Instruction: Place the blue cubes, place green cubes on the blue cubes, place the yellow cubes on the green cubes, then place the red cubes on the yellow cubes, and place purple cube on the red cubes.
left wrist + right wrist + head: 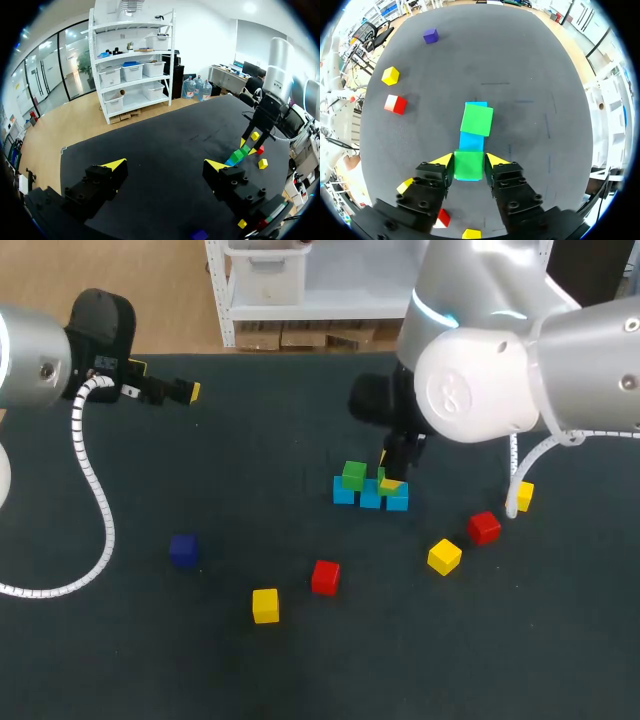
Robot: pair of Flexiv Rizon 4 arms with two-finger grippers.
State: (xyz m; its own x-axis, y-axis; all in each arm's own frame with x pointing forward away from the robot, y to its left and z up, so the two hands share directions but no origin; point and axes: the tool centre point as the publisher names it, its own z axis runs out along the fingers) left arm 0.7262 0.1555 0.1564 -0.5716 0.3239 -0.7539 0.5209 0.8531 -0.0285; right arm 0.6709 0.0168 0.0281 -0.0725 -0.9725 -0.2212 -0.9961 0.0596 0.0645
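Right wrist view shows right gripper (469,160) grasping a green cube (468,166); left gripper (165,163) released. Three blue cubes (370,498), two green, three yellow cubes (265,605), two red cubes (325,577), one purple cube (182,549).

I can't read any text, number or label from any of my three cameras. The only mark I find is a faint embossed emblem on the round joint cap of my right arm (467,388) in the head view, and I can make out no letters in it.
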